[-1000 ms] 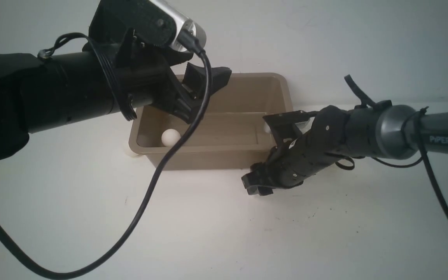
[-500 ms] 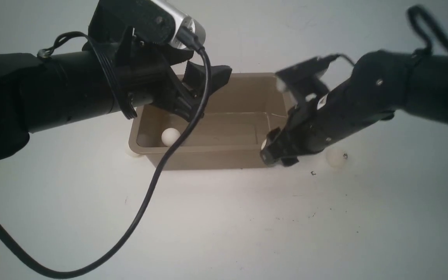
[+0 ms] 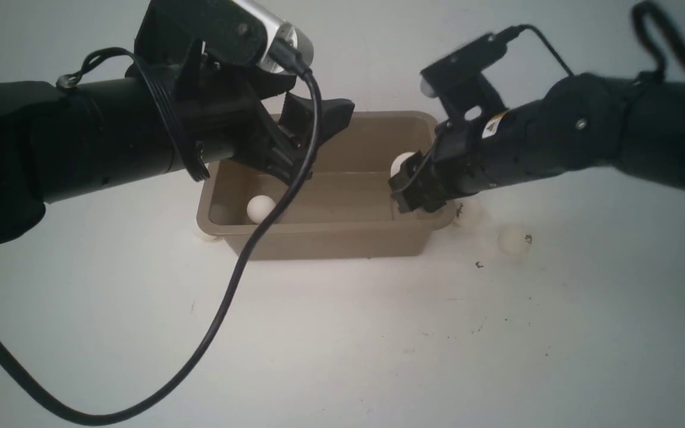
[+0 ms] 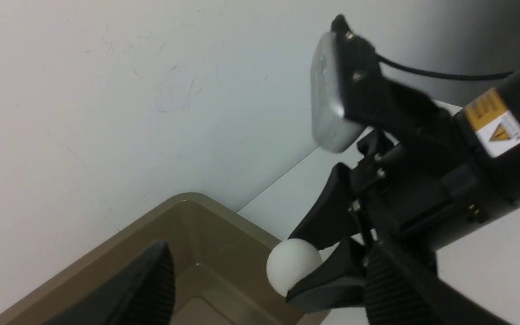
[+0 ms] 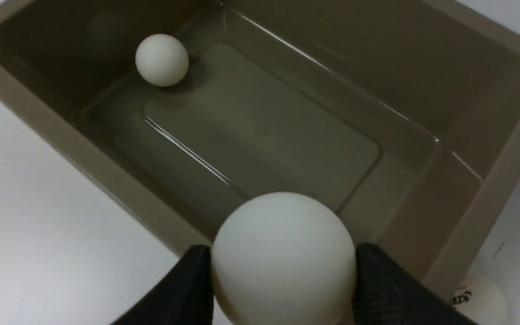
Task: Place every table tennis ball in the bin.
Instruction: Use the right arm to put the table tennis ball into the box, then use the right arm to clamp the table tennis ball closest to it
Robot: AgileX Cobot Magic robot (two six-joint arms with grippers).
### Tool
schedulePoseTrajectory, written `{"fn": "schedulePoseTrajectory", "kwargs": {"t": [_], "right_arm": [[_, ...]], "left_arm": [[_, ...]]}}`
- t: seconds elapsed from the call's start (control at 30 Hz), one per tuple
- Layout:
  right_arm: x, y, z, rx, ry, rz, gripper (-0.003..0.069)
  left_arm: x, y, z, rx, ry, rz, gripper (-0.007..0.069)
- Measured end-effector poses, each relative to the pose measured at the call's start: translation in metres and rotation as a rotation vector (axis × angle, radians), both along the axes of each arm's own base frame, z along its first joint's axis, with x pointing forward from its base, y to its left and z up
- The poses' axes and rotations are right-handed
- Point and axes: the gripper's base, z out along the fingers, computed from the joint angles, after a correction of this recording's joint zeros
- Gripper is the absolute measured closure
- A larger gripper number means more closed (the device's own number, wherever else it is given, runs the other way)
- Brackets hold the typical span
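Right gripper (image 3: 403,181) pinches a table tennis ball (image 3: 402,161) over the bin's (image 3: 330,230) right end; left gripper (image 3: 313,142), spread and empty, overhangs it; two loose balls (image 3: 467,212) (image 3: 514,239) lie beside it.

White worktop (image 3: 342,356), pale wall (image 3: 378,53)
Small dark specks (image 3: 478,264) lie scattered over the worktop's right half; the wall meets its far edge.

White table (image 3: 342,356), pale wall (image 3: 378,35)
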Motion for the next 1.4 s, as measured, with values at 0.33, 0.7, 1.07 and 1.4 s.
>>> {"fn": "schedulePoseTrajectory", "kwargs": {"t": [0.33,0.7,1.07,1.4], "right_arm": [[0.029,0.014,-0.015,-0.025,-0.046,0.027,0.0265],[0.028,0.011,0.014,0.012,-0.150,0.011,0.0109],[0.006,-0.073,0.096,0.029,-0.172,-0.129,0.0109],[-0.002,-0.117,0.072,-0.117,0.129,-0.141,0.0109]], "left_arm": [[0.000,0.000,0.000,-0.001,0.000,-0.004,0.0111],[-0.001,-0.001,0.001,-0.024,0.009,-0.013,0.0111],[-0.001,-0.001,0.001,-0.025,0.009,-0.014,0.0111],[-0.001,-0.001,0.001,-0.026,0.010,-0.014,0.0111]]}}
